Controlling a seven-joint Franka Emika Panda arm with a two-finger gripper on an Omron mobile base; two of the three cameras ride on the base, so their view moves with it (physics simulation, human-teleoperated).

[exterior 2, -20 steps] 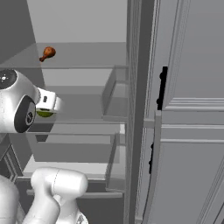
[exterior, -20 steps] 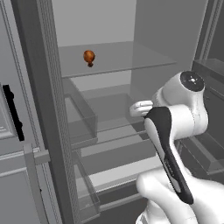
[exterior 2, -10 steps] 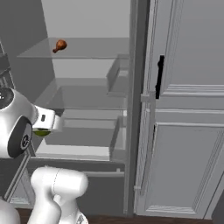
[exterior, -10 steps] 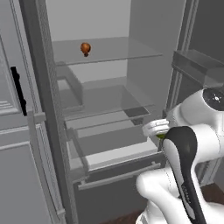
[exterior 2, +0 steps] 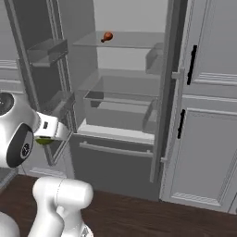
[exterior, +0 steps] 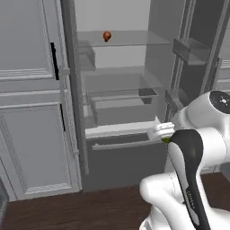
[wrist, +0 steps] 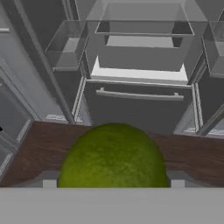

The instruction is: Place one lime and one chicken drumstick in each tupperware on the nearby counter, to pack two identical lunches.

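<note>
A green lime (wrist: 113, 157) sits between the fingers of my gripper (wrist: 113, 183), which is shut on it. The gripper (exterior: 164, 137) hangs close in front of the arm's body, low before the open fridge, with the lime (exterior: 167, 140) peeking out below the hand. From the other side the gripper (exterior 2: 46, 138) and lime (exterior 2: 44, 141) appear at the left. One chicken drumstick (exterior: 107, 36) lies on the fridge's top glass shelf (exterior 2: 107, 36). The tupperware and the counter are out of view.
The fridge stands open ahead, with glass shelves, a clear drawer (exterior: 121, 105) and a lower pull-out front (wrist: 139, 94). Its open door carries bins (exterior: 191, 47). Grey panelled cabinet doors with black handles (exterior: 31, 112) flank it. Dark wooden floor (exterior: 90, 206) lies below.
The whole picture has shifted: the base has backed away from the fridge, which now looks farther off and shows down to the floor. The lime stays in the gripper.
</note>
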